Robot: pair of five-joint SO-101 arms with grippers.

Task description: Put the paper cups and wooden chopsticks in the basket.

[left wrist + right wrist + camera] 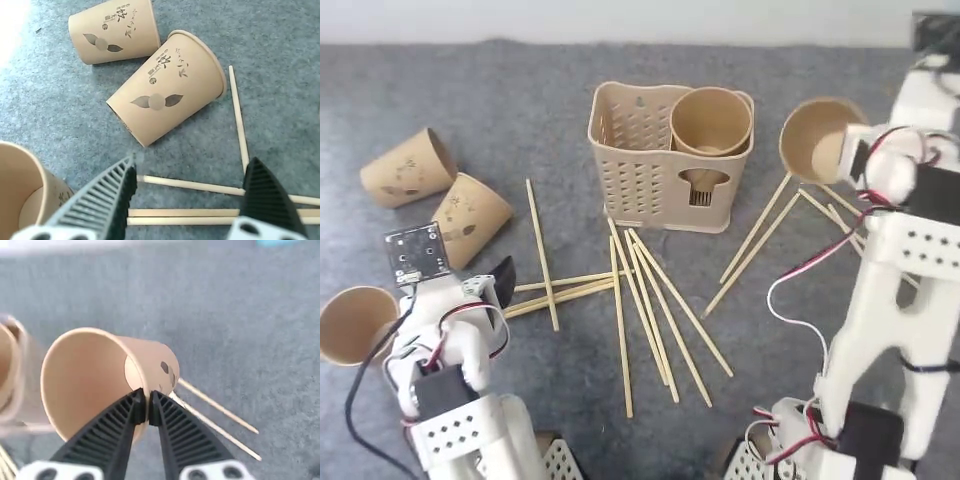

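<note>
The basket [640,165] stands near the middle of the tabletop's [520,90] far edge. The stowed cup [711,121] sits upright in its right end, and that looks like the only part of the task done.

The right hand [146,407] is closed on the rim of the held cup [90,385], one finger inside and one outside; the cup hangs tilted just beside the basket's right side and seems next to go in.

Three cups wait toward the left edge:
- the far cup [408,168] and the near cup [165,95] lie on their sides, touching;
- the upright cup [355,322] stands right at the left edge.

The left hand [185,200] is spread wide and holds nothing; it hovers over the left chopsticks [190,186], just short of the near cup.

The chopsticks that can be seen all lie on the tabletop, so they are all left to do:
- the middle chopsticks [655,310] fan out in front of the basket;
- the right chopsticks [760,235] lie beneath the held cup, toward the right edge.

For room, the basket's left part is open; bare grey lies between the basket and the lying cups. The crossed sticks probably make clean single picks awkward, and the upright cup has little margin at its edge.
</note>
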